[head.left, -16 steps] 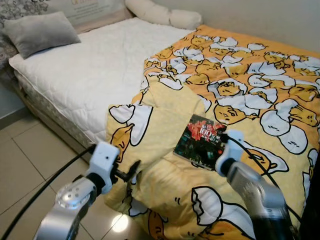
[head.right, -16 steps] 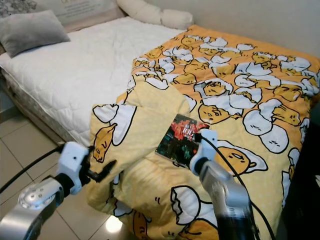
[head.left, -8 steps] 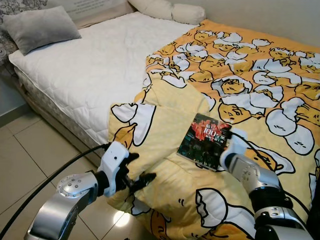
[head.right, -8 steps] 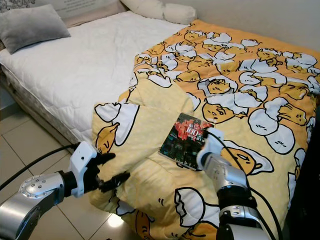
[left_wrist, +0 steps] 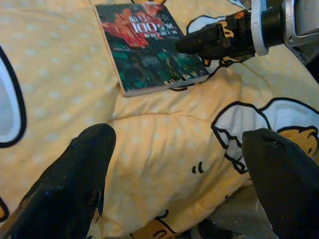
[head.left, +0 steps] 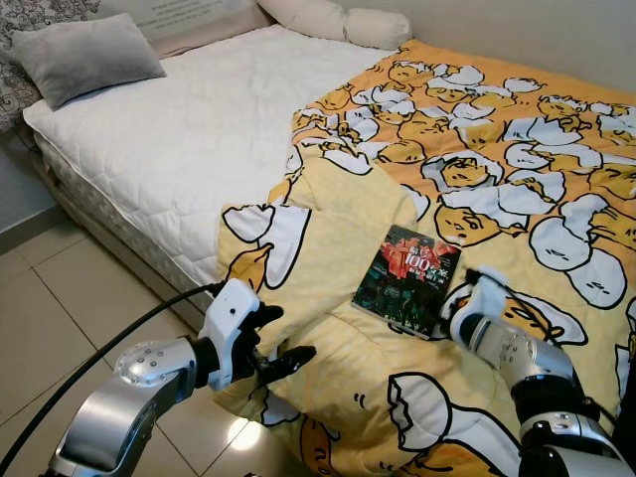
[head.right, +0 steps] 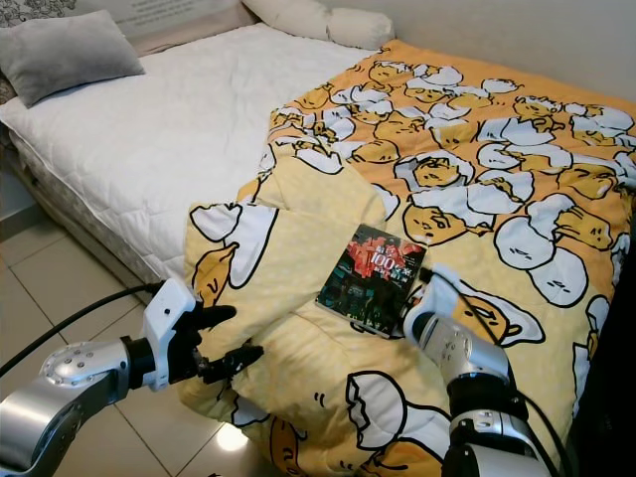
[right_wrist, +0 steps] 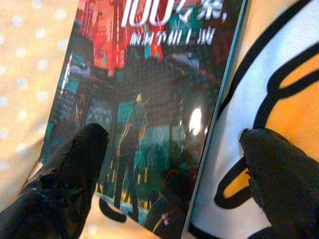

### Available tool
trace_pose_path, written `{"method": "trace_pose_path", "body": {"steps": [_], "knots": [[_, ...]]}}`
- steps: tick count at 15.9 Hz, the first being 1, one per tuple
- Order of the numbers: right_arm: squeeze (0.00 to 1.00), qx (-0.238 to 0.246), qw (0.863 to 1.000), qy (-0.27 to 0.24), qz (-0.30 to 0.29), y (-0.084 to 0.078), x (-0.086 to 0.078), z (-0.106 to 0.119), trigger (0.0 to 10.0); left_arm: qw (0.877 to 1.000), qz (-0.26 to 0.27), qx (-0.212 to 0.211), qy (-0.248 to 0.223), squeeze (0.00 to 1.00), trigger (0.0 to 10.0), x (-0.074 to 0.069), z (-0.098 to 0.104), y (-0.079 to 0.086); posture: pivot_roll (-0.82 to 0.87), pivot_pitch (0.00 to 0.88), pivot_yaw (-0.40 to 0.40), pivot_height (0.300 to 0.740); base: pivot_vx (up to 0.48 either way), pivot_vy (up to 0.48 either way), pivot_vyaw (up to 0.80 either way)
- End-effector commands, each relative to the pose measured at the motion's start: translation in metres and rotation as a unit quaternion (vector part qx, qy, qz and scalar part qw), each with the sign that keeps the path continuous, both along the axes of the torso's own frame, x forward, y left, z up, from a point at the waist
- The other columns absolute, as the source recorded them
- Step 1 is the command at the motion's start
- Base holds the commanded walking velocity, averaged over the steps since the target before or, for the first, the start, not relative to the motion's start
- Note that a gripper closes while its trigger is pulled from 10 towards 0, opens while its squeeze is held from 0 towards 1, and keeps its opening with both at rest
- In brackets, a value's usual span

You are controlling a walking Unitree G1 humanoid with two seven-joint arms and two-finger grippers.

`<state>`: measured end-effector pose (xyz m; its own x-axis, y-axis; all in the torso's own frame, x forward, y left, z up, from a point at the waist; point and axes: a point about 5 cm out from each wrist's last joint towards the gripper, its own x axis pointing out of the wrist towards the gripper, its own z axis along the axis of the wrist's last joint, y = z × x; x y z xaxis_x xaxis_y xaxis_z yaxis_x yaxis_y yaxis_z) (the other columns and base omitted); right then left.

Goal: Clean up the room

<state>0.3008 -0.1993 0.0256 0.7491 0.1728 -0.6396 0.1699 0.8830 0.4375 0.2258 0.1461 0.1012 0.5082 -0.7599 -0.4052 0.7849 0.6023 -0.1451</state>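
Silver metal arms, white wrist housings, long black fingers on left gripper. Black cable runs along each arm, round screwed joint caps.

Book: paper, with a glossy printed cover that caught a bright glare spot in the right wrist view.
Duvet: soft matt cloth, printed with a cartoon pattern on top and small pale dots on its turned-back underside, crumpled into folds.
Mattress cover: white quilted cloth, matt, stitched in a raised pattern.
Pillow: grey matt cloth, smooth.
Floor tiles: pale, smooth and glossy, showing 1 bright reflection.
Left gripper: 2 fingers of black matt material, slightly scuffed.
Right gripper: 2 black fingers, matt and rough-edged.
Both arms: brushed silver metal with white plastic wrist housings.
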Motion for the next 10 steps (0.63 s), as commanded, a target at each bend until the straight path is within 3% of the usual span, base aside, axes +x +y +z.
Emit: {"method": "trace_pose_path", "body": {"steps": [1,4,10], "knots": [[0.00,0.016,1.000,-0.002,-0.006,-0.001,0.001,0.002,10.0,1.000,-0.004,0.001,0.007,0.47,10.0,0.000,0.000,-0.001,-0.15,0.000,0.023,0.740,0.000,0.000,0.00],[0.00,0.072,0.997,-0.003,-0.004,0.001,-0.001,0.004,10.0,1.000,-0.002,0.017,-0.007,0.46,10.0,0.001,-0.001,-0.001,-0.15,0.000,0.015,0.740,0.000,0.000,0.00],[0.00,0.090,0.994,0.040,0.056,0.020,-0.014,-0.016,10.0,1.000,-0.003,0.020,-0.013,0.47,10.0,0.000,-0.002,-0.003,-0.13,0.000,0.007,0.740,0.000,0.000,0.00]]}}
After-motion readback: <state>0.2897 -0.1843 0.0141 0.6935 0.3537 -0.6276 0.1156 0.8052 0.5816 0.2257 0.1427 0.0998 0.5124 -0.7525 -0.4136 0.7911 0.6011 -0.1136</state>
